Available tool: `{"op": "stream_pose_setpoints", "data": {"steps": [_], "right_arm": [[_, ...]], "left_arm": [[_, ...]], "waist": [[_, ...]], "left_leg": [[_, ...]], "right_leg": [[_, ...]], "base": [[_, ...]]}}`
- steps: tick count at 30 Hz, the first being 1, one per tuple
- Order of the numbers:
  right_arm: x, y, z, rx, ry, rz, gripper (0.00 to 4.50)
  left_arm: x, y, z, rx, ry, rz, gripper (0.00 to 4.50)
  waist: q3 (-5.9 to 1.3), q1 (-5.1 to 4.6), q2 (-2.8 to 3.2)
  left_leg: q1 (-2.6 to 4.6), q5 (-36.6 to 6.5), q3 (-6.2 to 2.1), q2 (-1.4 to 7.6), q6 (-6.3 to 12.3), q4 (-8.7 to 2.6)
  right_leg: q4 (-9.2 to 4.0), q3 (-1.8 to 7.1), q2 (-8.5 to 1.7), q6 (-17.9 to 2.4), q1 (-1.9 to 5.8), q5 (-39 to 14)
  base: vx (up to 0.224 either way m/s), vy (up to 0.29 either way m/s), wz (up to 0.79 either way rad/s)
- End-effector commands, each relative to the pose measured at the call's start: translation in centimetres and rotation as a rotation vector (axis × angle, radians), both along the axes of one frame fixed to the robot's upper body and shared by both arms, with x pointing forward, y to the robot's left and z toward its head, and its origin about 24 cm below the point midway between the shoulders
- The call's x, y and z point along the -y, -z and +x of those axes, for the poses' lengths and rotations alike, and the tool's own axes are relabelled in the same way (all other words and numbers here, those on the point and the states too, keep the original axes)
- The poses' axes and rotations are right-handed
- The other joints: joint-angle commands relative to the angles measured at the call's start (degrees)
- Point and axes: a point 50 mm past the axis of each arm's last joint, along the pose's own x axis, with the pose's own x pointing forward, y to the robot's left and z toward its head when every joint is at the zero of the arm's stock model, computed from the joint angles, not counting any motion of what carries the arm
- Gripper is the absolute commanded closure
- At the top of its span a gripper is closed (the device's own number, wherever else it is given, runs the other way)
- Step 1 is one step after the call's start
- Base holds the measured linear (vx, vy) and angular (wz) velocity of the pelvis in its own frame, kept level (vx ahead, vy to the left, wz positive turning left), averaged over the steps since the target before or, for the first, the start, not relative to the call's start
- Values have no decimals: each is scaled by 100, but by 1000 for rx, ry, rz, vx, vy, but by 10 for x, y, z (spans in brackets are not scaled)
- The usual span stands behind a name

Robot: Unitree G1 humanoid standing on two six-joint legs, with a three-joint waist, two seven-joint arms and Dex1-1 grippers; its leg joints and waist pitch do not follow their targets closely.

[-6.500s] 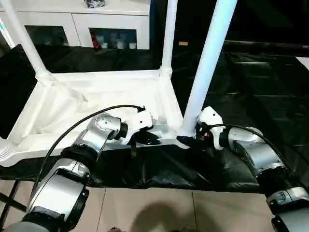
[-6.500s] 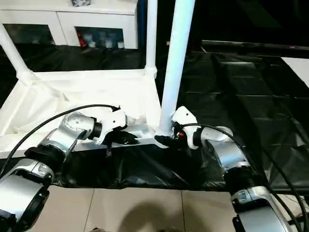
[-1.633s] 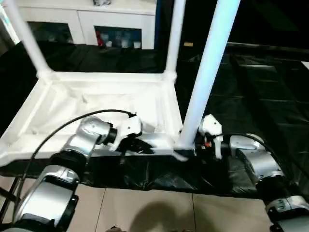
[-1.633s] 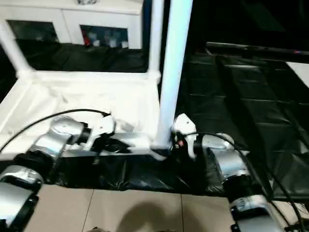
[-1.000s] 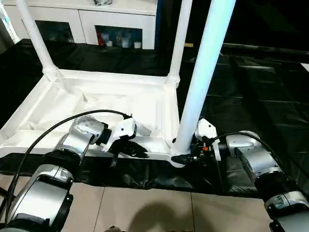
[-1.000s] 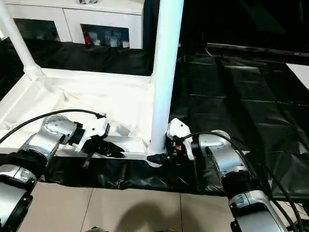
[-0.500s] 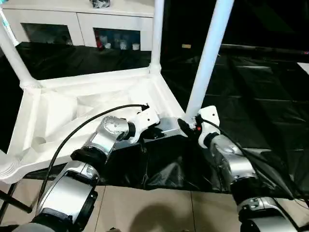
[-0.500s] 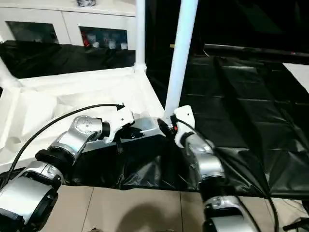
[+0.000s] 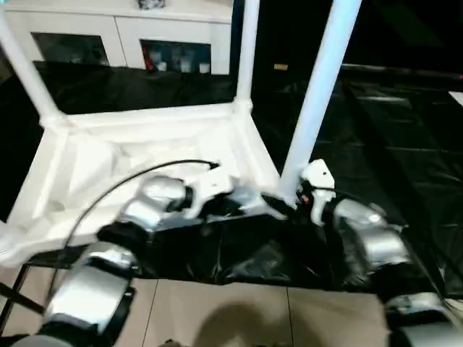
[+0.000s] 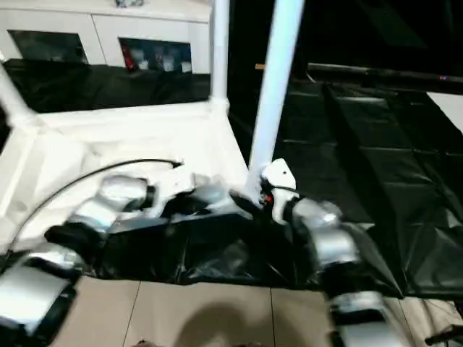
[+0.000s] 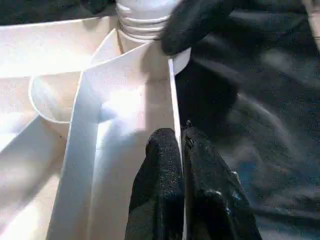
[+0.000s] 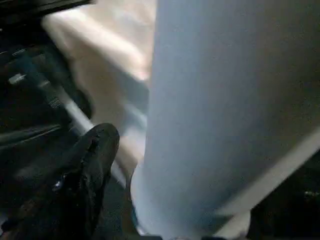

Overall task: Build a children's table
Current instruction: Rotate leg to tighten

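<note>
From the head views you had the children's table [image 9: 145, 144] lying upside down on the large black-draped table [image 9: 391, 130], its near rim at the front edge; three legs rose from its corner sockets, the near right leg [image 9: 318, 94] tallest in frame; a white glass-door cabinet [image 9: 123, 36] stood behind; the left gripper [image 9: 235, 204] sat on the near rim and the right gripper [image 9: 286, 199] at the foot of the near right leg.

In the left wrist view your two black fingers [image 11: 160, 190] were pinched onto the thin upright wall of the rim [image 11: 172, 100], one on each side; ahead sat the corner socket [image 11: 145, 20] with the leg's ribbed base in it, and a black finger of the other gripper beside it.

In the right wrist view the leg [image 12: 220, 110] stood hard against the camera; one finger [image 12: 95, 150] lay beside its base, apart from the tube, so I judged the jaws spread and holding nothing.

I read this as seating that leg; next you would need to check it is fully home, then see to the last corner, which I could not make out.

No brand, label or writing was readable.
</note>
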Motion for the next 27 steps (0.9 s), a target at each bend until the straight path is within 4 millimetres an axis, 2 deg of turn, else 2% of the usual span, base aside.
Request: {"op": "stream_pose_setpoints", "data": {"steps": [1,2,4,6,10,16,17,19,22,23,24,26,27], "right_arm": [[-13,-10,0,19,-128,0,60],[-10,-11,-5,-17,-239,-25,60],[-8,-12,-8,-38,-293,-42,60],[-7,-11,-10,-65,-367,-73,88],[-9,-10,-10,-73,-407,-93,113],[-15,-12,-9,-54,-400,-65,159],[-15,-12,-10,-54,-394,-54,171],[-14,-11,-11,-52,-381,-41,174],[-14,-7,-11,-32,-280,-13,181],[-14,-3,-8,-9,-175,-7,181],[-15,1,-7,-1,-102,-1,181],[-16,9,-3,5,34,-11,181],[-18,14,-1,5,126,-9,182]], "left_arm": [[16,-5,-7,-4,142,-42,450],[9,-7,-8,-41,169,-41,450],[6,-9,-8,-50,186,-34,450],[0,-10,-9,-59,217,-14,450],[-5,-11,-8,-65,236,7,450],[-7,-12,-8,-66,233,5,450],[-8,-12,-8,-70,231,-1,450],[-8,-11,-9,-73,227,-7,450],[-3,-8,-6,-44,168,-9,450],[1,-5,-2,-10,103,15,450],[5,-3,0,7,59,27,450],[15,-2,5,42,-29,13,450],[25,-2,8,53,-82,-18,450]], "waist": [[-336,32,-36],[-333,40,-34],[-321,51,-38],[-333,75,-40],[-337,113,-27],[-343,115,-36],[-339,110,-9],[-339,118,-3],[-344,115,-3],[-346,100,-6],[-320,73,-9],[-324,44,-31],[-316,43,-27]], "left_leg": [[75,-1120,-139,380,484,-366],[78,-1149,-142,378,458,-370],[81,-1169,-145,397,446,-384],[84,-1146,-147,399,439,-381],[92,-1088,-149,406,383,-388],[87,-1030,-150,402,362,-389],[87,-1071,-146,398,350,-389],[92,-1089,-150,401,330,-391],[105,-1105,-155,411,285,-402],[97,-1108,-160,411,267,-407],[120,-1250,-169,404,193,-420],[135,-1367,-182,374,77,-415],[141,-1392,-181,359,77,-412]], "right_leg": [[-421,305,-557,-1317,297,-1405],[-431,302,-551,-1287,293,-1554],[-435,309,-545,-1246,278,-1630],[-421,310,-554,-1267,277,-1566],[-403,312,-561,-1302,265,-1460],[-388,312,-563,-1314,277,-1362],[-404,312,-559,-1309,274,-1401],[-404,314,-566,-1304,279,-1428],[-396,315,-557,-1296,264,-1358],[-391,314,-555,-1294,265,-1341],[-429,318,-563,-1276,231,-1538],[-475,321,-582,-1163,236,-1955],[-503,320,-581,-1118,230,-2093]], "base": [[0,0,0],[0,0,0],[0,0,0],[0,0,0],[0,0,0],[0,0,0],[0,0,0],[0,0,0],[0,0,0],[0,0,0],[0,0,0],[0,0,0],[0,0,0]]}}
